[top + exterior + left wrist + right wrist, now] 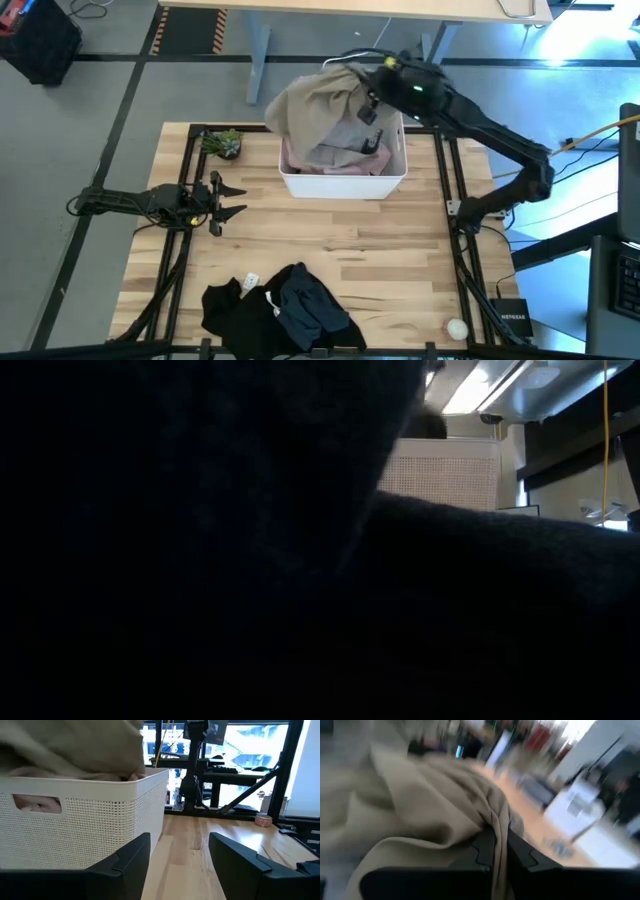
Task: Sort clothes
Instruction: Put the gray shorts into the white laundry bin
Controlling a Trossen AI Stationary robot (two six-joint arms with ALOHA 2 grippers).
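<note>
A khaki beige garment (312, 110) hangs over the white bin (345, 182), lifted by my right gripper (366, 92), which is shut on it above the bin's far side. Pale pink cloth (345, 162) lies inside the bin. Black and navy garments (285, 308) lie in a heap at the table's near edge and block the low view (250, 560). My left gripper (228, 198) is open and empty at the table's left, level with the bin's near wall (75, 820). My right gripper pinches a gathered fold of the khaki garment (495, 820) between its two fingers, several layers bunched together. The cloth is lifted above the bin and drapes down from the fingers, its lower part still over the bin and the pink cloth.
A small green plant (222, 143) stands at the table's far left, beside the bin. A small white round thing (457, 327) lies at the near right corner. Bare wood lies between the bin and the dark heap.
</note>
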